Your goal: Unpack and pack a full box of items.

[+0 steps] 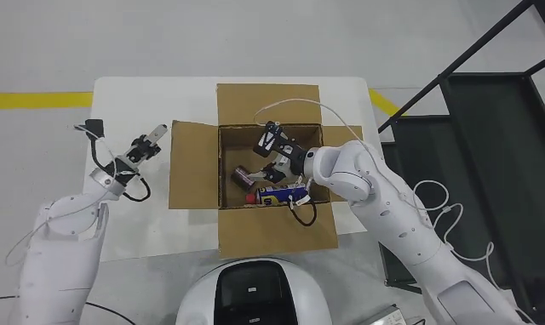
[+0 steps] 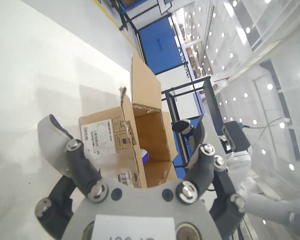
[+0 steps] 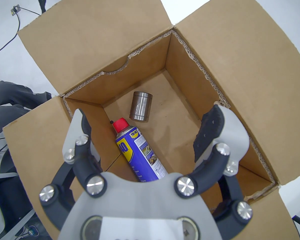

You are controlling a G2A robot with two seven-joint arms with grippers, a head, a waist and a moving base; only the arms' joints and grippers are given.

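An open cardboard box (image 1: 192,165) (image 2: 126,126) (image 3: 215,51) stands mid-table with all flaps folded out. On its floor lie a blue spray can with a red cap (image 3: 137,151) (image 1: 274,192) and a short grey metal cylinder (image 3: 141,106) (image 1: 243,175). My right gripper (image 3: 146,128) (image 1: 271,141) hangs open over the box interior, above the can, holding nothing. To the left of the box, my left gripper (image 2: 125,136) (image 1: 153,142) hovers open and empty over the white table, pointing at the box's left flap.
The white table (image 1: 128,104) has bare surface left of and behind the box. A black metal frame (image 1: 477,78) stands off the table's right side. A white cable (image 1: 298,104) arcs over the box's far flap.
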